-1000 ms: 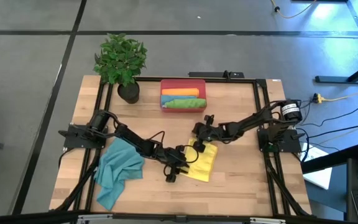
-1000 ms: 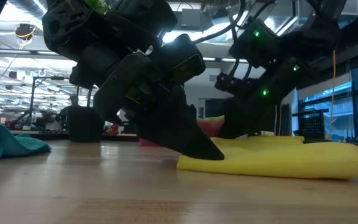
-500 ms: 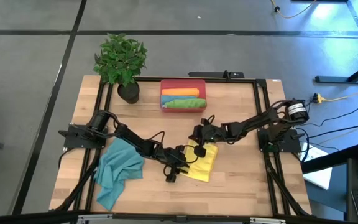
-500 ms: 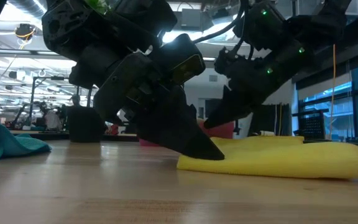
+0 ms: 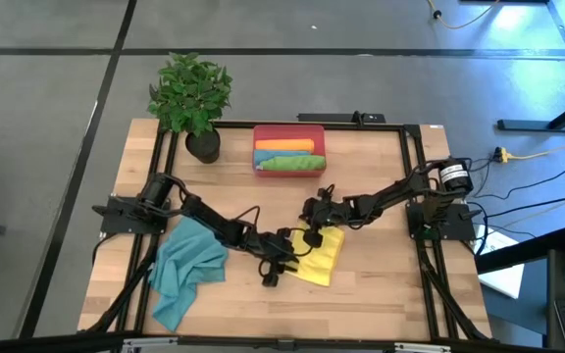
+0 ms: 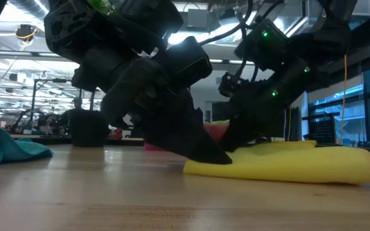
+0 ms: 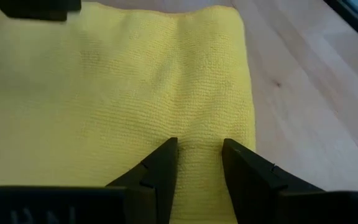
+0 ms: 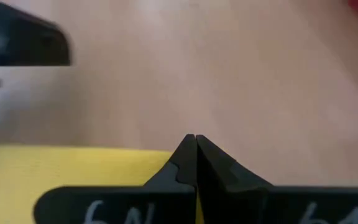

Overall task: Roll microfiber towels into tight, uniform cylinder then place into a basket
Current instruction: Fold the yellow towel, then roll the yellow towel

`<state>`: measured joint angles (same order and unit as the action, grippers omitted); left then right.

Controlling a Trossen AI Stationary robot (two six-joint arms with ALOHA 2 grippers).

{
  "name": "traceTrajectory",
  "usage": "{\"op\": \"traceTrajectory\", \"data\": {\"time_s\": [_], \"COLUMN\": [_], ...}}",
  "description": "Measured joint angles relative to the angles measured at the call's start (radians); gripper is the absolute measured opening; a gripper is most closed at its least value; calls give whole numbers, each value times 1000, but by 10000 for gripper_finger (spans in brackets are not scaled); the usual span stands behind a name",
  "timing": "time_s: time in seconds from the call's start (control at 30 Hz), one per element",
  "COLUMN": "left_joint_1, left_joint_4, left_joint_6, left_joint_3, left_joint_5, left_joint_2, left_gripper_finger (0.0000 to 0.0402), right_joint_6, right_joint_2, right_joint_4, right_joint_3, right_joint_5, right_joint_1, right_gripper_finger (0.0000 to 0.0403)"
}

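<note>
Left claw (image 7: 197, 152) parted astride yellow towel (image 5: 320, 255) at surface centre, right claw (image 8: 196, 149) pressed together at towel's 11 o'clock corner, basket (image 5: 288, 149) at 12.

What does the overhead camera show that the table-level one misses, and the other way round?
Only the overhead view shows inside the red basket, where an orange towel and a green towel lie. It also shows the leafy plant and the whole crumpled teal towel.

Only the table-level view shows the yellow towel's thickness: folded, with a rounded edge, flat on the wood. It also shows the room behind.

Both show the left claw on the yellow towel's near corner, and the right claw at its far edge.
</note>
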<state>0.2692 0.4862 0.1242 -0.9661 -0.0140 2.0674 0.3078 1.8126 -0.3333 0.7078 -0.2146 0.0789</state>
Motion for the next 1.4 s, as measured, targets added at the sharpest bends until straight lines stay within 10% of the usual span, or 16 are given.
{"op": "traceTrajectory", "data": {"time_s": [0.73,1.4], "left_joint_1": [0,-6], "left_joint_4": [-2,41], "left_joint_6": [0,-30], "left_joint_3": [0,2], "left_joint_5": [-8,-1], "left_joint_2": [0,-39], "left_gripper_finger": [123,129], "right_joint_6": [51,51], "right_joint_2": [-27,-488], "right_joint_4": [122,384], "right_joint_3": [-1,0], "right_joint_5": [-201,-360], "right_joint_1": [-22,206], "right_gripper_finger": [2,13]}}
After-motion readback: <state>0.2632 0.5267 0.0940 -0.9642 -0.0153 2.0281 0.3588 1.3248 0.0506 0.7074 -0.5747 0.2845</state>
